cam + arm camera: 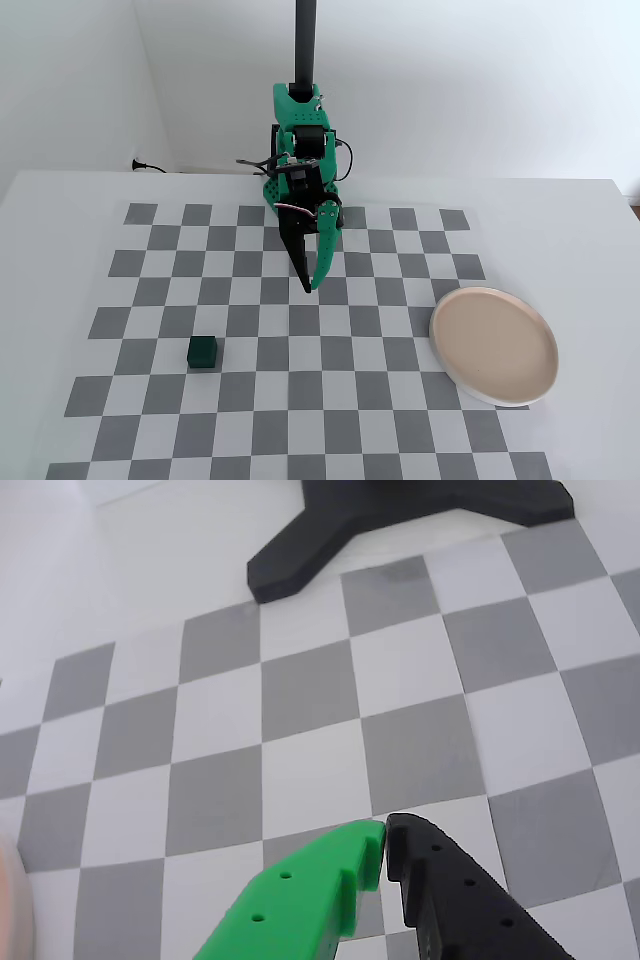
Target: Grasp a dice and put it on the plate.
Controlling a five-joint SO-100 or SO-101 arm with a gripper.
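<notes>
Fixed view has the green arm (300,150) folded up at the back of the checkered mat (300,400), gripper (310,288) pointing forward and slightly down with nothing in it. The wrist view shows its 2 fingertips pressed together, 1 green, 1 black. The dice (204,352) sits on the mat front-left, well apart from the gripper. The plate (494,345) is over on the right, empty.

A white table (60,210) is covered in its middle by a grey-and-white checkered mat (300,400). Plain white walls (480,80) are seen behind it, meeting in a corner at upper left. A black cable (150,167) is seen lying at the table's back edge. Soft, even light is cast throughout.
</notes>
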